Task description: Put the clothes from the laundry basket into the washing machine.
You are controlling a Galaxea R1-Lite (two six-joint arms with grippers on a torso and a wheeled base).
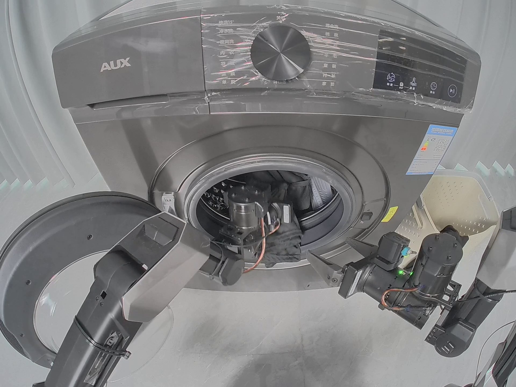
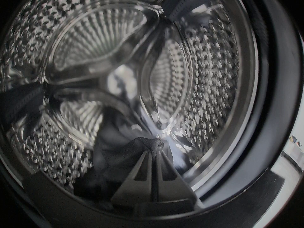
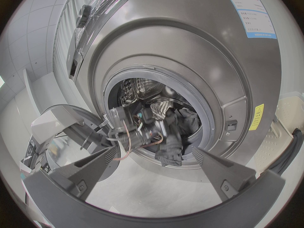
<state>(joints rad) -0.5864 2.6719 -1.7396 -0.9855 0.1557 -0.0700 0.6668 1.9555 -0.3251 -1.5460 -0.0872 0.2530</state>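
your left end effector (image 2: 154, 151) is clamped on the dark garment (image 2: 123, 159) inside the washing machine (image 1: 269, 130) drum, right end effector (image 3: 151, 150) spread wide and empty by the laundry basket (image 1: 462, 200); cloth looks soft, light, floppy, so pinch a bunched fold.

The angular grey left arm (image 1: 156, 264) slants up to the round mouth of the grey steel washing machine (image 1: 134, 141), with its wrist (image 1: 244, 210) inside. The black wedge-fingered left gripper (image 2: 155, 148) is pinched tight on a dark grey cloth garment (image 2: 120, 162). The black right arm (image 1: 435, 264) lies level before the mouth's lower right rim, and the right gripper (image 1: 337, 258) is spread wide and holds nothing.
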